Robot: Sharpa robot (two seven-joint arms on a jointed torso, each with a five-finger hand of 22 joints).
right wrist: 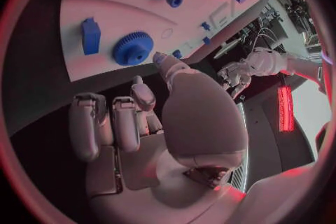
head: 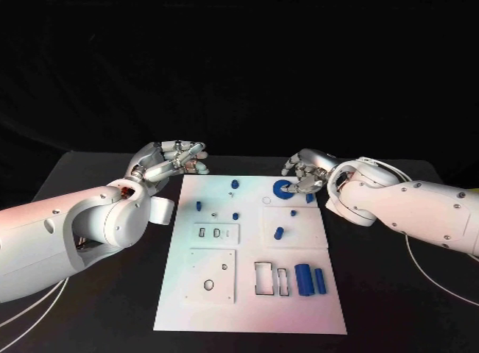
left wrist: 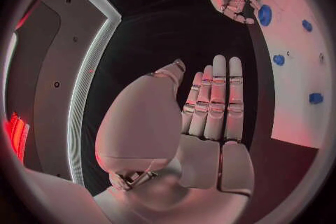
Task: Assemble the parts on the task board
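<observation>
The white task board (head: pixel 250 312) lies in the middle of the table. A blue gear (head: pixel 285 189) lies flat near the board's far right corner. My right hand (head: pixel 306 176) hovers at the gear's right edge with curled fingers (right wrist: pixel 105 123) and a thumb reaching toward the gear (right wrist: pixel 133 47); it holds nothing. A blue block (head: pixel 277 234) stands nearer the middle. Two blue cylinders (head: pixel 310 281) lie in the near right part. My left hand (head: pixel 174 158) hangs off the board's far left corner, with straight, empty fingers (left wrist: pixel 217 101).
Small blue pegs (head: pixel 235 184) dot the far half of the board. Rectangular slots (head: pixel 265 278) and a raised plate with a hole (head: pixel 212 283) take up the near half. White cables (head: pixel 430 257) trail on the black table at both sides.
</observation>
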